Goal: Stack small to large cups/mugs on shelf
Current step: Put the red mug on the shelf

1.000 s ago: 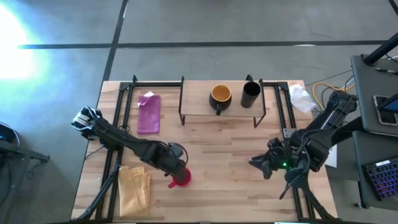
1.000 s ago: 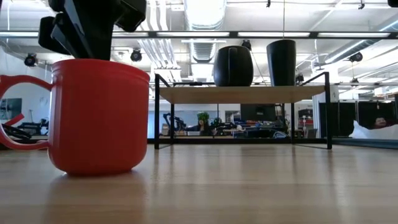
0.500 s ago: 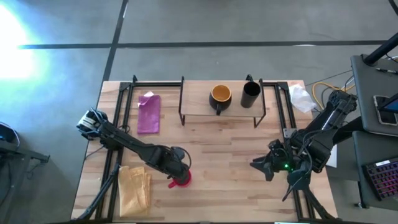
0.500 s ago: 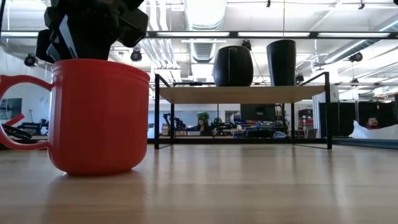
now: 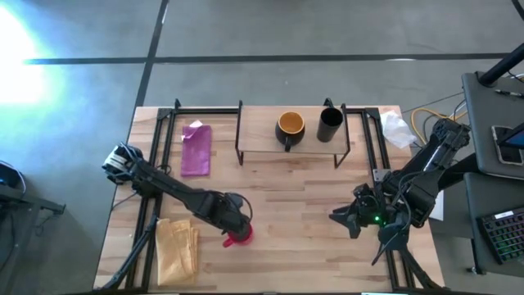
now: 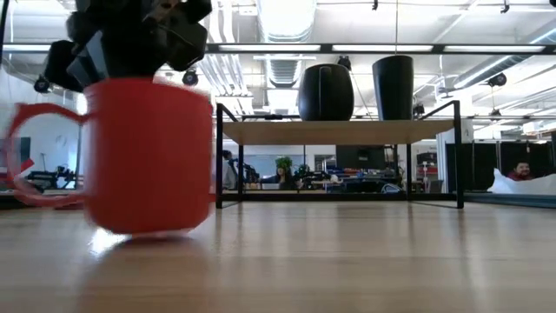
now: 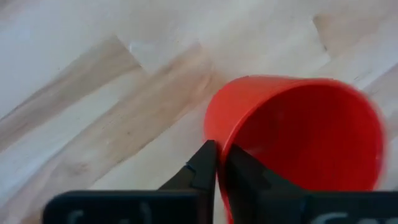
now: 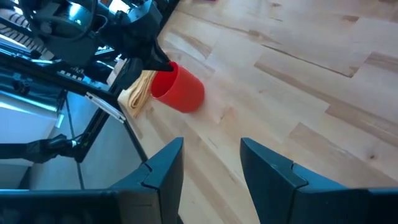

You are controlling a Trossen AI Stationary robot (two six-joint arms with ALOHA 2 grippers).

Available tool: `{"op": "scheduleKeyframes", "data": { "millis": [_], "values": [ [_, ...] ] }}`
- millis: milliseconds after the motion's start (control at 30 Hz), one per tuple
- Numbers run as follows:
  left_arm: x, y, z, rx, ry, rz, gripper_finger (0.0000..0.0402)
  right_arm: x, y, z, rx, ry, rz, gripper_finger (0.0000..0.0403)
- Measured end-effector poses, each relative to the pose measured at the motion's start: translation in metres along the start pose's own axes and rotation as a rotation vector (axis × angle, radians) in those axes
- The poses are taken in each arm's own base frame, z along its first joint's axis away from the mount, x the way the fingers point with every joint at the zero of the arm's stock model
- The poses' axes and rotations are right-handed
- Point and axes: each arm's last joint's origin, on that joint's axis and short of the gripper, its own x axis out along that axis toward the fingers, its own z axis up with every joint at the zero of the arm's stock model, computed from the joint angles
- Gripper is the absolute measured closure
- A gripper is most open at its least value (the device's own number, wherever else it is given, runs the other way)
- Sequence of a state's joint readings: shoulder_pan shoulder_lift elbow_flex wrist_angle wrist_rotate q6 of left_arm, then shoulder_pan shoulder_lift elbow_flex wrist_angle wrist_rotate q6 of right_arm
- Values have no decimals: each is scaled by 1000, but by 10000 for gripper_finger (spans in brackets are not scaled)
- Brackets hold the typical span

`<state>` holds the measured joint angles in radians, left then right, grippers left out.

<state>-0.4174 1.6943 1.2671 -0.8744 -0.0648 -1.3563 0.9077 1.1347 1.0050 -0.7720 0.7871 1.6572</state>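
Note:
The red mug (image 5: 240, 234) is near the table's front, under my left gripper (image 5: 235, 224), which is shut on it; it fills the left of the low view (image 6: 149, 156), with its handle (image 6: 30, 165) pointing left. The light-wood shelf (image 5: 264, 141) stands at the table's far side on thin black legs. The dark mug with the orange inside (image 5: 290, 126) and the taller black cup (image 5: 330, 124) stand on the shelf by their bases. My right gripper (image 5: 339, 217) waits open over the table's right part, touching nothing. My left gripper holds the red mug by its rim (image 7: 214, 134), pinched with one finger (image 7: 249, 180) inside the mug and the other finger (image 7: 200, 168) outside. The fingers come from above, pointing down. The mug hangs upright below them, its base just above the wood (image 6: 148, 233).
A purple cloth (image 5: 196, 148) lies left of the shelf, a folded yellow cloth (image 5: 178, 247) at the near left corner, and a white crumpled thing (image 5: 397, 128) right of the shelf. Black rails (image 5: 164, 139) run along both table sides. Bare wood (image 5: 295, 197) lies between mug and shelf.
My left gripper has come down onto the mug's rim, then risen a little. The red mug, which stood on the table, has come up just off the wood and shifted slightly toward the table's right. The right arm has kept still.

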Motion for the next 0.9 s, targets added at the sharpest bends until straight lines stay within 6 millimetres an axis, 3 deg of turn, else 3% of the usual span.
{"op": "scheduleKeyframes", "data": {
  "millis": [100, 167, 333, 533, 700, 900],
  "values": [
    [-10, -3, 7, -17, -36, -16, 398, -1, 0, -1, 4, 4, 3, 253],
    [-29, -5, 14, -29, -61, -9, 400, -1, 0, -2, 2, 4, 3, 255],
    [-95, 2, 45, -33, -180, 89, 401, 1, 1, -4, 5, -21, 1, 269],
    [-164, 21, 102, -74, -370, 89, 401, 6, 6, -8, -22, -72, 22, 288],
    [-185, 50, 147, -137, -437, 125, 401, 10, 17, -10, -56, -157, 92, 311],
    [-196, 76, 179, -217, -469, 105, 401, 9, 22, -3, -47, -296, 104, 364]
  ]
}}
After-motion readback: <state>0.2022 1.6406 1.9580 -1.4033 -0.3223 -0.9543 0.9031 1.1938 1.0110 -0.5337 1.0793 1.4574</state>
